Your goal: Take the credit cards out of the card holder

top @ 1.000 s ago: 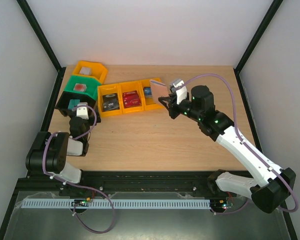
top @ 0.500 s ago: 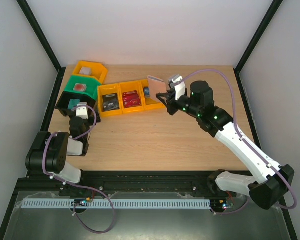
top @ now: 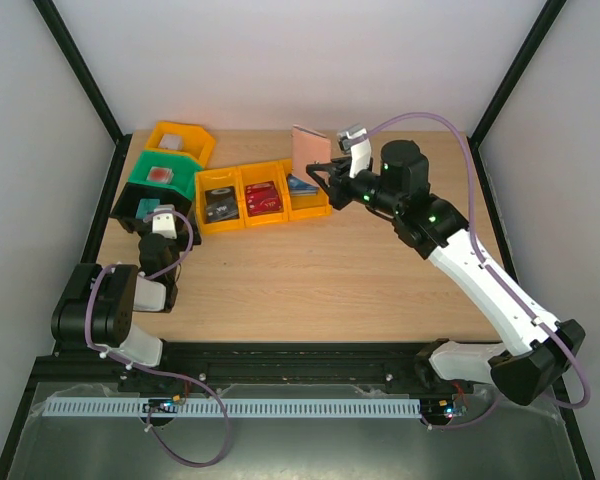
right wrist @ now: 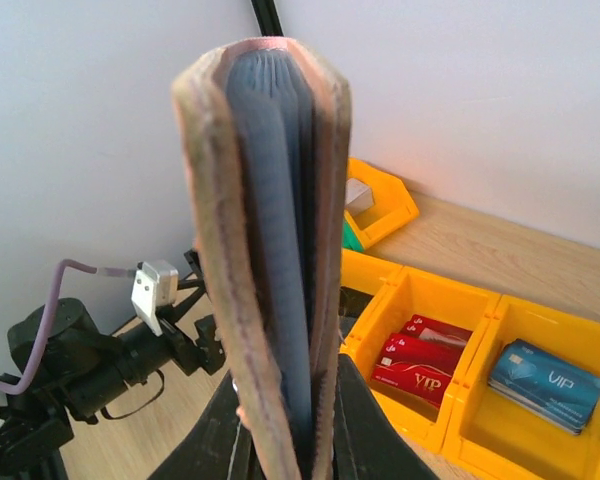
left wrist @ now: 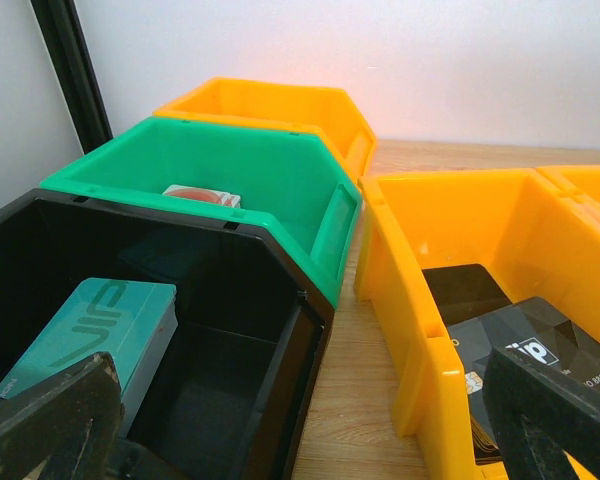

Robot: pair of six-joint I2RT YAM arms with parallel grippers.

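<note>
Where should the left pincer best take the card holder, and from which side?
Probably at its free top end, from the left: the card holder sticks up out of the right pincer, which pinches the bottom end, so only the top is clear.

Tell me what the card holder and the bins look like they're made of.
The card holder looks like leather or faux leather: matte tan skin, layered edges, bluish lining. The bins look like moulded plastic: smooth, uniform colour, faint sheen.
</note>
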